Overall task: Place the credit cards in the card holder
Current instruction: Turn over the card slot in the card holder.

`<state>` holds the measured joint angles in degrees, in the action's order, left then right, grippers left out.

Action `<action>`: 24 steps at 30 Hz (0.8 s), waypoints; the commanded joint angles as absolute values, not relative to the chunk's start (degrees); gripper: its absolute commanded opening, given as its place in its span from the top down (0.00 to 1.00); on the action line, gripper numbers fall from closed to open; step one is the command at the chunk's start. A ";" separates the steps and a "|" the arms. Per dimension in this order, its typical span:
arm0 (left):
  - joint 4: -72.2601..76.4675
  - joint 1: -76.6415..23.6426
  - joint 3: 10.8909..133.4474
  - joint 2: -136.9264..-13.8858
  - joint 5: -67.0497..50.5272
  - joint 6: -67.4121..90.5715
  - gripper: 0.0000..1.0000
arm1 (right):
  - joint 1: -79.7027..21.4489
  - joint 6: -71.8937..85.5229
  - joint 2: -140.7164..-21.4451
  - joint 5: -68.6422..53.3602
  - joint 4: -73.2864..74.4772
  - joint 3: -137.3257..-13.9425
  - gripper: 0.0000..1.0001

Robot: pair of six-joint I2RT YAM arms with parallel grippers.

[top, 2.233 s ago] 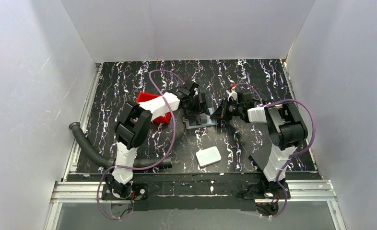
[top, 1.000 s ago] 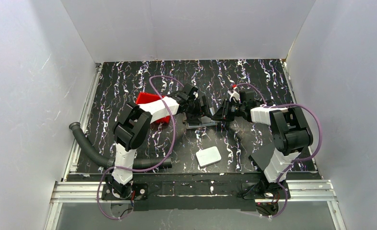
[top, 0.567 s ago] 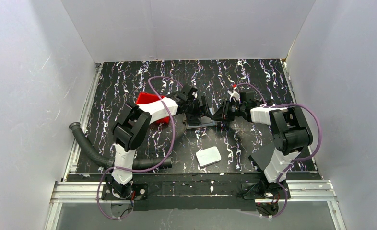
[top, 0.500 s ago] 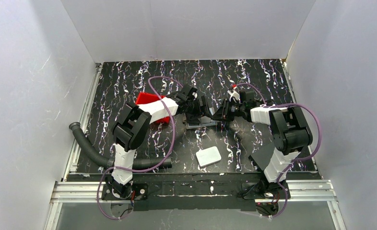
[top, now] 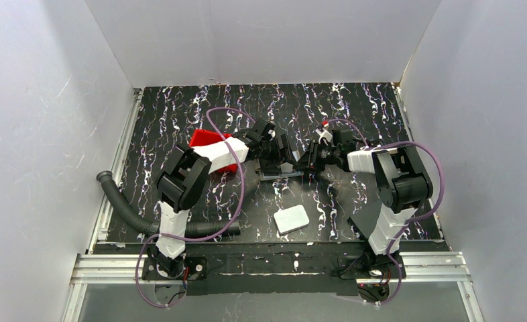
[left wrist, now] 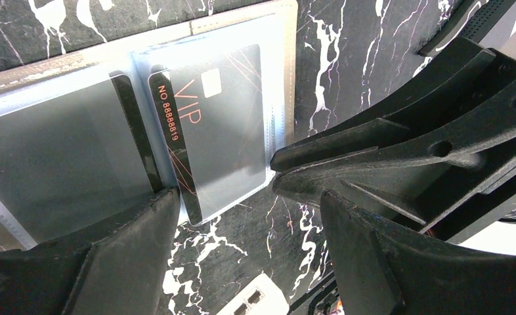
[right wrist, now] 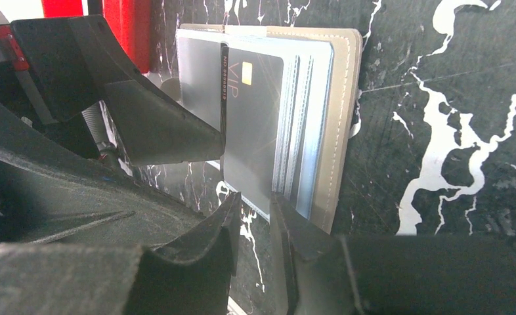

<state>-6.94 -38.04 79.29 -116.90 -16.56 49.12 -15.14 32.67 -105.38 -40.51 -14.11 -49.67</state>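
The left arm (top: 180,180) and right arm (top: 400,180) reach forward and inward. The left gripper (left wrist: 249,197) gapes wide. The right gripper (right wrist: 254,200) shows only a narrow gap.

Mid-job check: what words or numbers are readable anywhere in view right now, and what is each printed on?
"VIP": on the dark card sitting in the clear sleeve of the card holder.
"NO 88888819": along the black strip at that same card's edge.
No other readable text in any view.
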 commanded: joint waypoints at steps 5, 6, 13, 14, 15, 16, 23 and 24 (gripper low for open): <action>-8.87 -37.85 77.77 -114.34 -15.89 48.90 0.22 | -15.69 32.00 -105.56 -40.68 -15.56 -49.12 0.61; -8.73 -37.88 77.61 -113.96 -15.91 48.88 0.22 | -15.65 32.18 -105.51 -40.71 -15.68 -49.13 0.60; -11.31 -37.72 79.25 -109.58 -15.38 47.00 0.18 | -15.73 35.34 -106.66 -42.18 -19.50 -48.60 0.60; -12.22 -37.63 79.36 -108.78 -14.92 46.63 0.17 | -15.73 35.57 -106.82 -42.37 -19.94 -48.60 0.60; -12.82 -37.54 79.25 -108.06 -14.78 46.38 0.15 | -15.78 35.82 -106.99 -42.49 -20.26 -48.56 0.60; -13.39 -37.34 79.08 -107.42 -14.88 46.22 0.14 | -15.81 35.94 -107.11 -42.51 -20.37 -48.60 0.61; -13.75 -34.89 73.17 -101.46 -14.09 46.15 0.15 | -16.34 36.78 -107.68 -42.68 -21.59 -48.60 0.61; -14.51 -34.32 72.35 -100.87 -13.76 45.70 0.18 | -16.42 36.85 -107.67 -42.71 -21.62 -48.67 0.61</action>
<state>-11.09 -36.45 75.68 -105.71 -15.68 47.35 -15.70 36.27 -106.78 -41.85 -19.05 -49.15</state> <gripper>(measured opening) 0.856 0.392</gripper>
